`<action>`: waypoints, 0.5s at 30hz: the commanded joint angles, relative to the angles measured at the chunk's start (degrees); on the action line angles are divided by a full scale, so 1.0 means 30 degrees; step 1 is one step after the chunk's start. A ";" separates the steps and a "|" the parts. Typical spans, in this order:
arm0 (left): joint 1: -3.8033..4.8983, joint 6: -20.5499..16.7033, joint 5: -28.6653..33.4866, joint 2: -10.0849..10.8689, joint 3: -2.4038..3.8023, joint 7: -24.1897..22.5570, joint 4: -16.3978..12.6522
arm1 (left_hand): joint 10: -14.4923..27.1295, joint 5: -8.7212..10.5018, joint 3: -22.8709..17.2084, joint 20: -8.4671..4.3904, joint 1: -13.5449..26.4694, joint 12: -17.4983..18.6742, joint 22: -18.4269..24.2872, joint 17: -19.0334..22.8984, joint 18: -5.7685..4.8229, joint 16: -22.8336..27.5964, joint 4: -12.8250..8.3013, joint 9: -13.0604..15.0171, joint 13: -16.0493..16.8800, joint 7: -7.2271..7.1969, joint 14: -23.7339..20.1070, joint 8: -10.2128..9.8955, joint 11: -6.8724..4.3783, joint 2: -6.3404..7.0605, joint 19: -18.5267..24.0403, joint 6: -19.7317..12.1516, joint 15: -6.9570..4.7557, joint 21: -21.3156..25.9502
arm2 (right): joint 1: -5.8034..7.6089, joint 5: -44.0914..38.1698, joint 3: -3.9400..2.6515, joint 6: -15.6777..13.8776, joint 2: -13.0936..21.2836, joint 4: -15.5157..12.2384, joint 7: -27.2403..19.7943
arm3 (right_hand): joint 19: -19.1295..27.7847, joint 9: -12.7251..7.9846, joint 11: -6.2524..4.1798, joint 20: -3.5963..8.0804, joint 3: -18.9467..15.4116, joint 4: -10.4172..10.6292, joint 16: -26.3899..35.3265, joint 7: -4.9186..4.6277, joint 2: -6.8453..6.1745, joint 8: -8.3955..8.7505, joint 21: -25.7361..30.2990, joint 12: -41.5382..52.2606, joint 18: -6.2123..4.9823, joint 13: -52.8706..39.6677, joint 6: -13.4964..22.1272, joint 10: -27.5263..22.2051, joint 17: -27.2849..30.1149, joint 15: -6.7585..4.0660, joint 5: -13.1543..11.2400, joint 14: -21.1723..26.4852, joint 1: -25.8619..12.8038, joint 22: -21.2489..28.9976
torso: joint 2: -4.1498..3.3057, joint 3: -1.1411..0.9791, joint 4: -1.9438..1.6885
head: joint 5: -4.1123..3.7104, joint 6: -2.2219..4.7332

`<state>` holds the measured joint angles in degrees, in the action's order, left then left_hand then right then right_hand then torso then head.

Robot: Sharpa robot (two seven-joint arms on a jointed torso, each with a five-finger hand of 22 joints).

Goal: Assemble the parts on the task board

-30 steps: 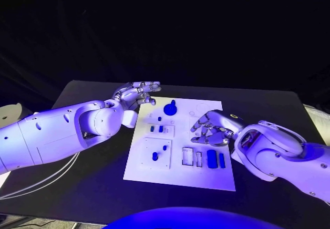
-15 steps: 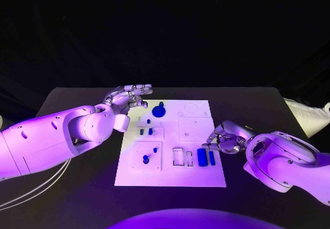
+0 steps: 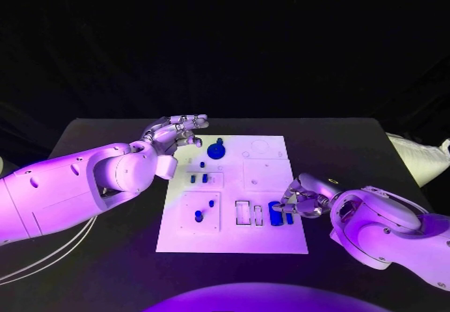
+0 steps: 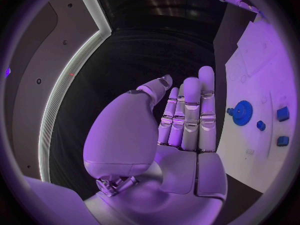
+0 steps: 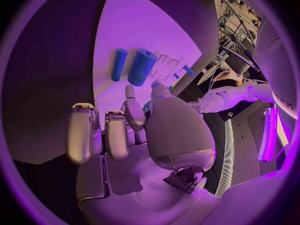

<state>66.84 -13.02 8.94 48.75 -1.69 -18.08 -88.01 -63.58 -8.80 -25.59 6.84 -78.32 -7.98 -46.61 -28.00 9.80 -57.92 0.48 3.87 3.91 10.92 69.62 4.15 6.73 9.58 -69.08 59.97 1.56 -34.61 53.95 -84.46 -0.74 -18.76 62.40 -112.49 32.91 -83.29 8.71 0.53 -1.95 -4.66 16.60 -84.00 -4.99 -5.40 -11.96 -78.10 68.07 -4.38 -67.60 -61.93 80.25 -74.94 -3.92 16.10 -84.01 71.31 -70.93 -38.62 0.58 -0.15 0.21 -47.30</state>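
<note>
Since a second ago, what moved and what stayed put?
The right hand drew back across the task board toward the robot, down to the two blue cylinders at the board's near right. It holds nothing; its fingers are apart. The left hand hovers by the far left corner as before, and the blue gear lies unmoved.

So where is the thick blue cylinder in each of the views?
Head view: the thick blue cylinder lies on the board's near right part, beside a thin blue rod.
Left wrist view: not in it.
Right wrist view: the cylinder lies beside the same rod.
Shared landmark: the white task board.
</note>
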 commanded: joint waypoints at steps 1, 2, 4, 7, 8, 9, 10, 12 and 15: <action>0.0008 0.0388 0.0045 -0.0005 0.0005 -0.0082 -0.0040 | 0.0092 -0.0060 0.0119 0.0073 -0.0032 -0.0106 0.0015 0.0019 0.0217 -0.0083 -0.0030 0.0007 0.0004 -0.0022 -0.0158 0.0126 -0.0013 -0.0183 0.0053 -0.0085 -0.0027 0.0078 | -0.0077 -0.0963 0.0003 0.0829 -0.0127 0.0045 0.0256 | -0.0130 0.0038 -0.0109 -0.0016 -0.0107 0.0001 -0.0088 0.0050 0.0115 -0.0140 -0.0132 0.0077 0.0136 0.0005 0.0025 -0.0030 -0.1607 0.0010 0.0063 -0.1407 -0.0028 -0.0047 | 0.0003 0.0015 -0.0007 | 0.0041 -0.0034; 0.0008 0.0386 0.0045 -0.0002 0.0004 -0.0078 -0.0038 | 0.0092 -0.0060 0.0119 0.0073 -0.0032 -0.0106 0.0015 0.0019 0.0217 -0.0083 -0.0030 0.0007 0.0004 -0.0022 -0.0158 0.0126 -0.0013 -0.0183 0.0053 -0.0085 -0.0027 0.0078 | -0.0097 -0.1011 0.0003 0.0909 -0.0169 0.0063 0.0256 | -0.0130 0.0038 -0.0109 -0.0016 -0.0107 0.0001 -0.0088 0.0050 0.0115 -0.0140 -0.0132 0.0077 0.0136 0.0005 0.0025 -0.0030 -0.1607 0.0010 0.0063 -0.1407 -0.0028 -0.0047 | 0.0002 0.0016 -0.0005 | 0.0052 -0.0040; 0.0008 0.0382 0.0045 0.0003 0.0002 -0.0071 -0.0026 | 0.0092 -0.0060 0.0119 0.0073 -0.0032 -0.0106 0.0015 0.0019 0.0217 -0.0083 -0.0030 0.0007 0.0004 -0.0022 -0.0158 0.0126 -0.0013 -0.0183 0.0053 -0.0085 -0.0027 0.0078 | -0.0129 -0.1095 0.0004 0.1115 -0.0257 0.0128 0.0260 | -0.0137 0.0075 -0.0117 -0.0013 -0.0166 -0.0008 -0.0117 0.0062 0.0121 -0.0181 -0.0150 0.0119 0.0141 -0.0064 0.0008 -0.0016 -0.1656 0.0005 0.0069 -0.1415 -0.0028 -0.0077 | -0.0006 0.0017 0.0019 | 0.0089 -0.0024; 0.0008 0.0387 0.0045 0.0004 -0.0001 -0.0062 -0.0010 | 0.0092 -0.0060 0.0119 0.0073 -0.0032 -0.0106 0.0015 0.0019 0.0217 -0.0083 -0.0030 0.0007 0.0004 -0.0022 -0.0158 0.0126 -0.0013 -0.0183 0.0053 -0.0085 -0.0027 0.0078 | -0.0165 -0.1346 0.0007 0.1517 -0.0438 0.0314 0.0275 | -0.0143 0.0125 -0.0129 -0.0008 -0.0223 -0.0041 -0.0126 0.0078 0.0124 -0.0234 -0.0169 0.0115 0.0146 -0.0096 -0.0013 -0.0024 -0.1670 -0.0003 0.0059 -0.1417 0.0039 -0.0108 | 0.0006 0.0021 0.0026 | 0.0178 0.0015; 0.0008 0.0391 0.0045 0.0001 -0.0001 -0.0060 -0.0007 | 0.0092 -0.0060 0.0119 0.0073 -0.0032 -0.0106 0.0015 0.0019 0.0217 -0.0083 -0.0030 0.0007 0.0004 -0.0022 -0.0158 0.0126 -0.0013 -0.0183 0.0053 -0.0085 -0.0027 0.0078 | -0.0177 -0.1466 0.0008 0.1639 -0.0510 0.0375 0.0280 | -0.0143 0.0125 -0.0129 -0.0008 -0.0223 -0.0041 -0.0126 0.0078 0.0124 -0.0234 -0.0169 0.0115 0.0146 -0.0096 -0.0013 -0.0024 -0.1670 -0.0003 0.0059 -0.1417 0.0039 -0.0108 | 0.0003 0.0022 0.0024 | 0.0172 0.0018; 0.0008 0.0395 0.0045 -0.0002 -0.0002 -0.0058 -0.0005 | 0.0092 -0.0060 0.0119 0.0073 -0.0032 -0.0106 0.0015 0.0019 0.0217 -0.0083 -0.0030 0.0007 0.0004 -0.0022 -0.0158 0.0126 -0.0013 -0.0183 0.0053 -0.0085 -0.0027 0.0078 | -0.0186 -0.1537 0.0009 0.1712 -0.0559 0.0412 0.0283 | -0.0143 0.0125 -0.0129 -0.0008 -0.0223 -0.0041 -0.0126 0.0078 0.0124 -0.0234 -0.0169 0.0115 0.0146 -0.0096 -0.0013 -0.0024 -0.1670 -0.0003 0.0059 -0.1417 0.0039 -0.0108 | 0.0001 0.0019 0.0018 | 0.0155 -0.0002; 0.0008 0.0399 0.0045 -0.0004 -0.0003 -0.0055 -0.0004 | 0.0092 -0.0060 0.0119 0.0073 -0.0032 -0.0106 0.0015 0.0019 0.0217 -0.0083 -0.0030 0.0007 0.0004 -0.0022 -0.0158 0.0126 -0.0013 -0.0183 0.0053 -0.0085 -0.0027 0.0078 | -0.0197 -0.1617 0.0010 0.1795 -0.0620 0.0459 0.0287 | -0.0143 0.0125 -0.0129 -0.0008 -0.0223 -0.0041 -0.0126 0.0078 0.0124 -0.0234 -0.0169 0.0115 0.0146 -0.0096 -0.0013 -0.0024 -0.1670 -0.0003 0.0059 -0.1417 0.0039 -0.0108 | -0.0003 0.0016 0.0008 | 0.0145 -0.0009; 0.0008 0.0402 0.0045 -0.0006 -0.0003 -0.0048 -0.0003 | 0.0092 -0.0060 0.0119 0.0073 -0.0032 -0.0106 0.0015 0.0019 0.0217 -0.0083 -0.0030 0.0007 0.0004 -0.0022 -0.0158 0.0126 -0.0013 -0.0183 0.0053 -0.0085 -0.0027 0.0078 | -0.0220 -0.1783 0.0012 0.1956 -0.0749 0.0553 0.0296 | -0.0143 0.0161 -0.0136 -0.0005 -0.0267 -0.0058 -0.0133 0.0086 0.0127 -0.0266 -0.0175 0.0097 0.0148 -0.0106 -0.0014 -0.0037 -0.1680 -0.0009 0.0042 -0.1417 0.0093 -0.0119 | -0.0008 0.0019 0.0000 | 0.0133 -0.0022; 0.0008 0.0404 0.0045 0.0001 -0.0005 -0.0039 -0.0004 | 0.0092 -0.0060 0.0119 0.0073 -0.0032 -0.0106 0.0015 0.0019 0.0217 -0.0083 -0.0030 0.0007 0.0004 -0.0022 -0.0158 0.0126 -0.0013 -0.0183 0.0053 -0.0085 -0.0027 0.0078 | -0.0265 -0.1966 0.0014 0.2142 -0.0969 0.0709 0.0307 | -0.0135 0.0167 -0.0136 -0.0004 -0.0276 -0.0056 -0.0125 0.0086 0.0129 -0.0271 -0.0163 0.0080 0.0144 -0.0094 -0.0013 -0.0046 -0.1666 -0.0010 0.0034 -0.1415 0.0096 -0.0099 | -0.0014 0.0027 0.0006 | 0.0122 -0.0020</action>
<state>66.84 -12.95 8.94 48.80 -1.73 -18.03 -87.94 -63.59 -8.80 -25.59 6.84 -78.32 -7.98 -46.61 -28.01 9.79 -57.92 0.48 3.87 3.91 10.92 69.62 4.15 6.73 9.58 -69.08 59.97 1.57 -34.61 53.29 -88.01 -0.73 -14.95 59.67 -110.51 33.41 -83.29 9.14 0.52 -1.95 -5.21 16.36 -84.22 -4.99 -5.42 -12.62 -78.33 68.62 -4.39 -67.94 -61.93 80.25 -74.93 -3.92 16.10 -84.01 71.33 -71.21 -38.62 0.64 -0.12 0.65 -47.32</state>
